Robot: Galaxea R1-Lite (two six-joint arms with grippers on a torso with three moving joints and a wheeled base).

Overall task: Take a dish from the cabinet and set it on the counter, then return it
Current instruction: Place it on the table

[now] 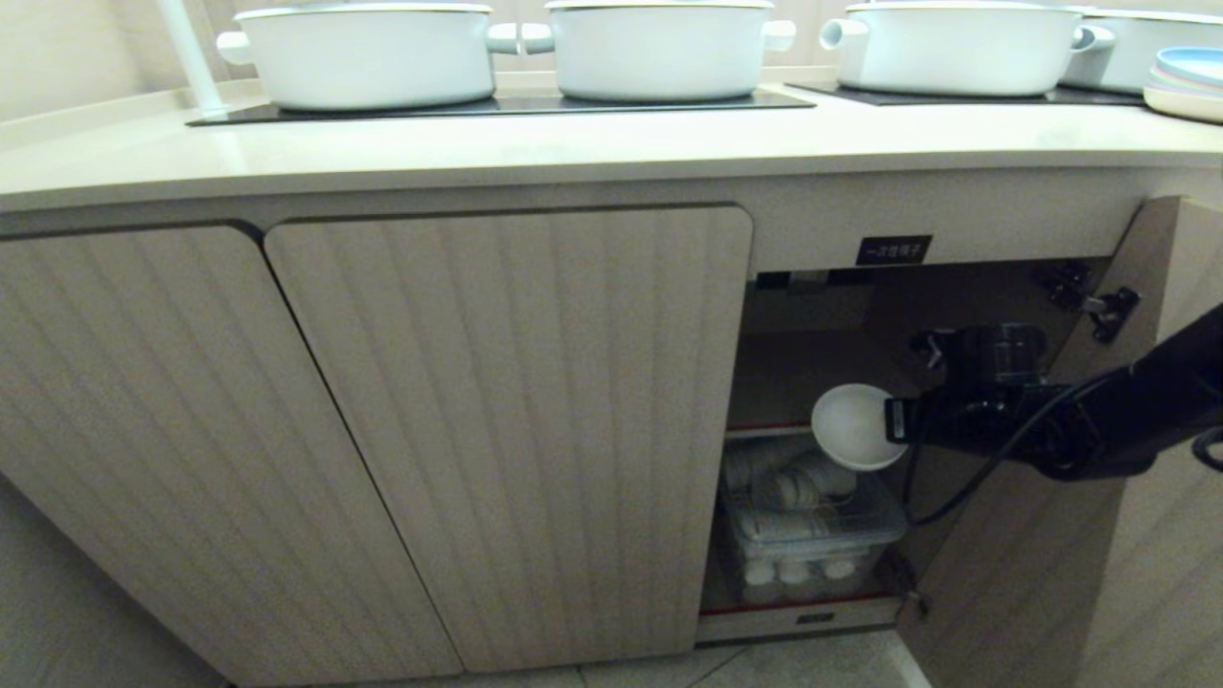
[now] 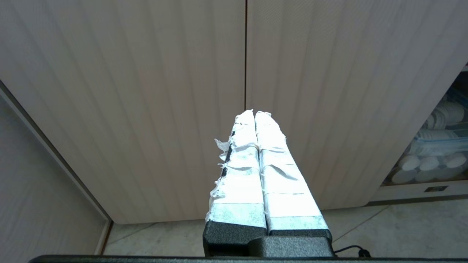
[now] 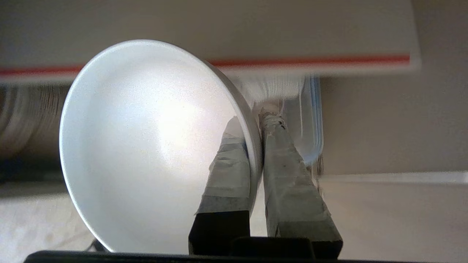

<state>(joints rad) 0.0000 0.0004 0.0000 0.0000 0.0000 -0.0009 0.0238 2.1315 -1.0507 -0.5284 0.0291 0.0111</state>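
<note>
My right gripper (image 1: 893, 422) is shut on the rim of the dish (image 1: 853, 426), a small white bowl held on edge in the open mouth of the cabinet (image 1: 506, 430). In the right wrist view the dish (image 3: 146, 146) fills much of the left half of the frame, with one taped finger inside its rim and the other outside; the gripper (image 3: 252, 122) pinches the wall. The red-edged inner shelf (image 3: 310, 60) lies just beyond. The counter (image 1: 573, 143) runs above the cabinet. My left gripper (image 2: 254, 114) is shut on nothing, parked before the closed fluted doors.
A clear tub of stacked white dishes (image 1: 807, 526) sits on the cabinet's lower shelf below the held dish. The open door (image 1: 1041, 535) stands at the right. White lidded pots (image 1: 368, 53) rest on black cooktop panels; pastel plates (image 1: 1190, 81) sit far right.
</note>
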